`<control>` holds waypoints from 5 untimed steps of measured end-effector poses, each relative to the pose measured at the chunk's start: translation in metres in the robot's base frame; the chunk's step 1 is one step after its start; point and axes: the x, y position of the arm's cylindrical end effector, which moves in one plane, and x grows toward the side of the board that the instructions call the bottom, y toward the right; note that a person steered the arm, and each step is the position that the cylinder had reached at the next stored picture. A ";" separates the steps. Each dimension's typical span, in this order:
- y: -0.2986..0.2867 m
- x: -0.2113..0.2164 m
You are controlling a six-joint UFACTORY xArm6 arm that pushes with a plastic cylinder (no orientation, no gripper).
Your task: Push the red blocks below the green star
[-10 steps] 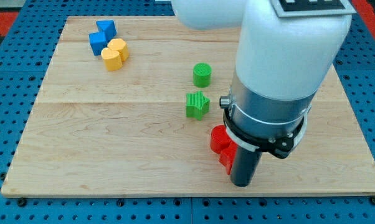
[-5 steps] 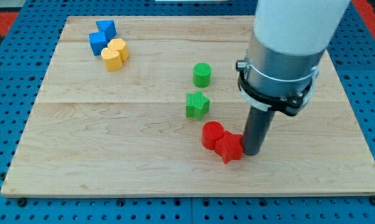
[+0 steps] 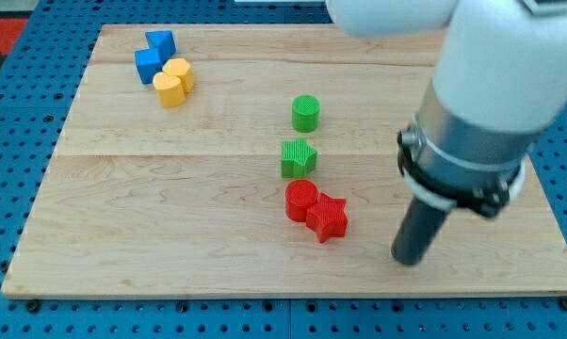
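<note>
- The board (image 3: 170,217) is pale wood, made of planks joined along the view's left-to-right line, with rounded corners and a light grain.
- It lies on a blue pegboard (image 3: 10,160) with regular rows of holes; a red surface (image 3: 6,33) shows at the view's top left corner.
- My arm carries no hand, so nothing opens or closes; it ends in a dark rod under a white and grey body.
- My tip (image 3: 408,260) rests on the board toward the view's bottom right, apart from every block, to the right of the red pair.
- The red cylinder (image 3: 300,201) and the red star (image 3: 328,217) touch each other, the star on the lower right side.
- Both sit just below the green star (image 3: 299,157), the cylinder nearly straight under it with a small gap.
- The green cylinder (image 3: 305,113) stands above the green star, near it but apart.
- At the view's top left, two blue blocks (image 3: 153,55) and two yellow blocks (image 3: 173,81) cluster together, the yellow pair pressed against the lower right of the blue pair; their exact shapes are hard to tell.
</note>
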 end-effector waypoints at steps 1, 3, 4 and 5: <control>-0.036 -0.022; -0.077 0.018; -0.105 0.042; -0.092 0.053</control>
